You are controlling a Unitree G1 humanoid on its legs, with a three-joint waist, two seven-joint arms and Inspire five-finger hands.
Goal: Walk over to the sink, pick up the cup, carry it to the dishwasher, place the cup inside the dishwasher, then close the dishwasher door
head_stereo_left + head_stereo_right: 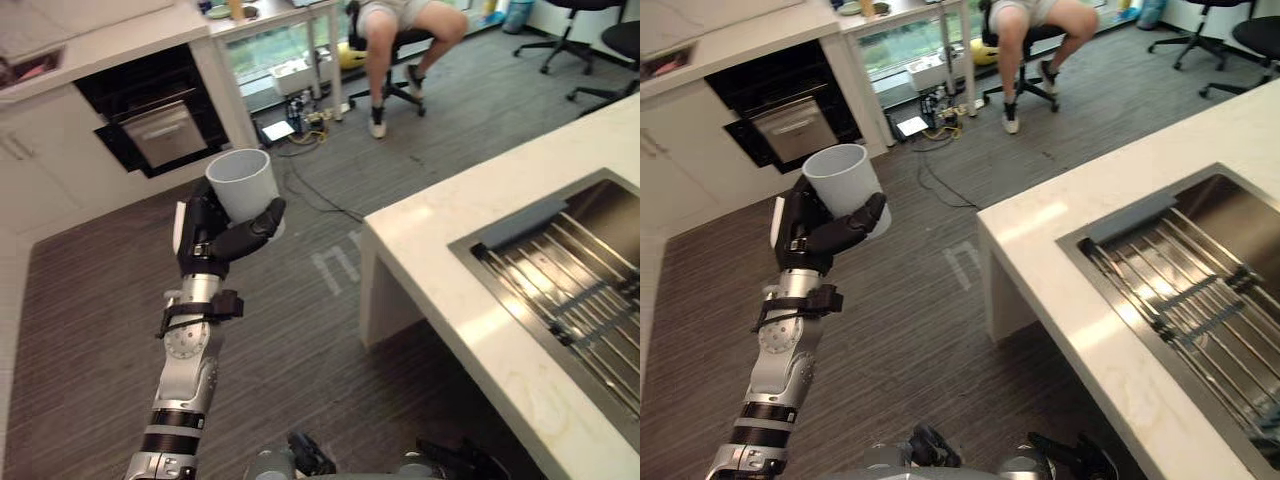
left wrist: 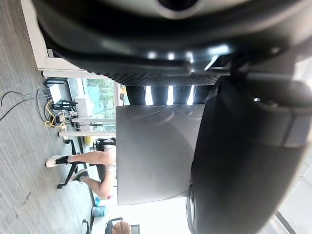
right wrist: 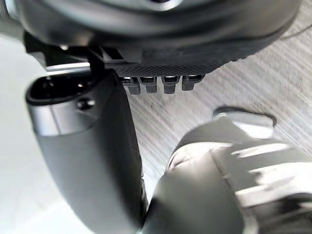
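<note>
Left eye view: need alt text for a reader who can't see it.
The robot's left hand grips a pale grey cup, raised above a dark floor. A dishwasher with its door ajar sits at upper left, a white counter with a steel sink at right, a seated person at top.

The cup (image 1: 243,185) is plain pale grey, upright with a slight tilt and its mouth up, gripped round its lower part by the left hand (image 1: 215,240). The steel sink (image 1: 515,232) sits sunk in the white counter (image 1: 440,215). The dark dishwasher (image 1: 160,120) seems to stand open.
</note>
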